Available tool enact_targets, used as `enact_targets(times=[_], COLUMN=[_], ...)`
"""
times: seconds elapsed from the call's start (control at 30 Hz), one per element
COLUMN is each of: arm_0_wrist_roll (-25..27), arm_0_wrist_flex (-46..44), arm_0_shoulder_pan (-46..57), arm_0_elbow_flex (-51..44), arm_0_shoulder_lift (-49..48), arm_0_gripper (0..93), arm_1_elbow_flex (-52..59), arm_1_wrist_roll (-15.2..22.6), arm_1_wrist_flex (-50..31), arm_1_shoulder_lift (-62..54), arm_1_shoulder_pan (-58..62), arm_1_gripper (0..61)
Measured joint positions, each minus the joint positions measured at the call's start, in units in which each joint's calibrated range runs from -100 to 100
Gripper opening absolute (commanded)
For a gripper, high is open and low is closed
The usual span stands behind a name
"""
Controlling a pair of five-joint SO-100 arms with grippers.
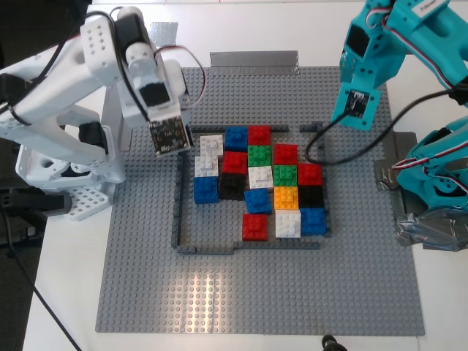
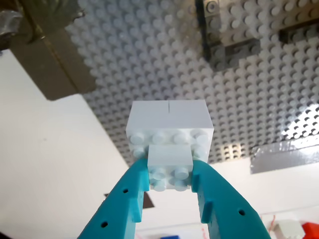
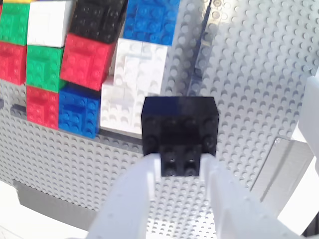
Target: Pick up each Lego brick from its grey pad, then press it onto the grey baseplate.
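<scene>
My first gripper (image 2: 170, 172), the teal one (image 1: 356, 106) at the exterior view's right, is shut on the white Lego brick (image 2: 169, 132) and holds it above the grey baseplate (image 2: 149, 59) near its far right part. My second gripper (image 3: 182, 167), the white one (image 1: 170, 139) at the exterior view's left, is shut on the black Lego brick (image 3: 179, 124) above the baseplate (image 1: 146, 256), beside the cluster of bricks. Neither held brick shows in the exterior view. One silver-grey pad (image 1: 162, 33) lies at the far left, bare. Another pad (image 3: 279, 164) shows in the second wrist view.
A frame of thin dark-grey bricks (image 1: 179, 219) on the baseplate encloses several coloured bricks (image 1: 259, 179). A long grey tape strip (image 1: 252, 60) runs along the far edge. Crumpled silver tape (image 1: 431, 230) and the teal arm's base stand at the right; a black cable (image 1: 344, 146) hangs over the plate.
</scene>
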Motion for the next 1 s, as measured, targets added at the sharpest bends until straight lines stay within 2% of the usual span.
enact_targets(times=[0.17,0.5,0.77,1.0], arm_0_wrist_roll=[1.4,4.3,3.1,0.8], arm_0_wrist_flex=[-3.9,-9.7,-12.3,-13.7], arm_0_shoulder_pan=[-2.9,-6.2,-10.3,-12.7], arm_0_elbow_flex=[4.6,5.3,5.5,5.5], arm_0_shoulder_lift=[-0.8,-0.8,-0.8,2.0], arm_0_gripper=[0.0,0.0,0.0,0.0], arm_1_elbow_flex=[0.6,-3.4,-1.4,1.1], arm_1_wrist_roll=[1.8,5.7,8.6,8.1], arm_1_wrist_flex=[-2.6,-5.8,-15.2,-23.2], arm_1_shoulder_lift=[-0.3,5.2,10.4,18.7], arm_1_shoulder_pan=[8.0,26.0,33.8,34.9], arm_1_gripper=[0.2,0.2,0.2,0.2])
